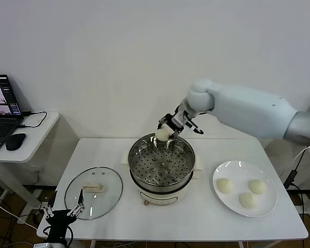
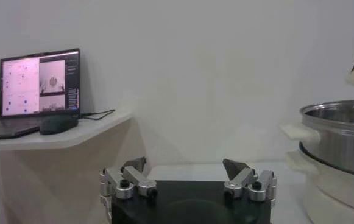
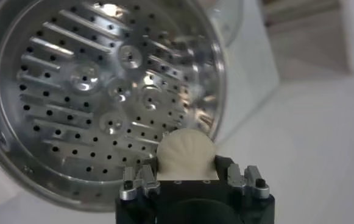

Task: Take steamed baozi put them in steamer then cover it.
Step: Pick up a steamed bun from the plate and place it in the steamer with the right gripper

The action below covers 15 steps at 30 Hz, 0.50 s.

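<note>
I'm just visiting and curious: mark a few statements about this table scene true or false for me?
1. The right end effector holds a baozi over the steamer. True.
2. The steamer's tray already holds two buns. False: it holds none.
3. Three baozi lie on the white plate. True.
4. The glass cover sits on the steamer. False: it lies on the table beside it.
5. The left end effector grips the cover. False: it is open, holding nothing.

Steamer point(image 1: 161, 168): polished steel wall, mirror-glossy; perforated tray point(image 3: 103, 91) reflective metal; base smooth cream plastic by appearance. Cover point(image 1: 93, 192), at 9 o'clock from steamer: clear glossy glass, metal rim, cream bar handle. 4 baozi: matt, smooth, 1 pleated point(image 3: 186, 152). Plate point(image 1: 245, 175): glossy white. Table point(image 1: 196, 222): matt white.
</note>
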Each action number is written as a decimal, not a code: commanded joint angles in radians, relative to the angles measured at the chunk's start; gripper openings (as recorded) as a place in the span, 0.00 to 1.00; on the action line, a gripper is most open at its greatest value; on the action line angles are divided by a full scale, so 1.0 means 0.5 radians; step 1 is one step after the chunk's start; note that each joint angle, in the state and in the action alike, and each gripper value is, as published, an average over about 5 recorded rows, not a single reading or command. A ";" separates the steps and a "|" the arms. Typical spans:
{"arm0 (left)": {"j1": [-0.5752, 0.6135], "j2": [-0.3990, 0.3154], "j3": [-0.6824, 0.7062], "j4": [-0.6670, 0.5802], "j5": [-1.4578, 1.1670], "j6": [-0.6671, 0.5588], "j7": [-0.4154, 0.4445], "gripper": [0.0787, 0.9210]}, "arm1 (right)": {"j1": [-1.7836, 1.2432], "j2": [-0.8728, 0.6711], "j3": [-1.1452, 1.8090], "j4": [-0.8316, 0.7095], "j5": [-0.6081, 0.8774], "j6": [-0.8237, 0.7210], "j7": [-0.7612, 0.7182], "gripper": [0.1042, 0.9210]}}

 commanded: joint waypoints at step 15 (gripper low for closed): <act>0.002 -0.012 -0.007 -0.033 0.000 0.004 -0.004 0.88 | -0.275 0.202 -0.012 -0.319 -0.628 0.452 0.158 0.60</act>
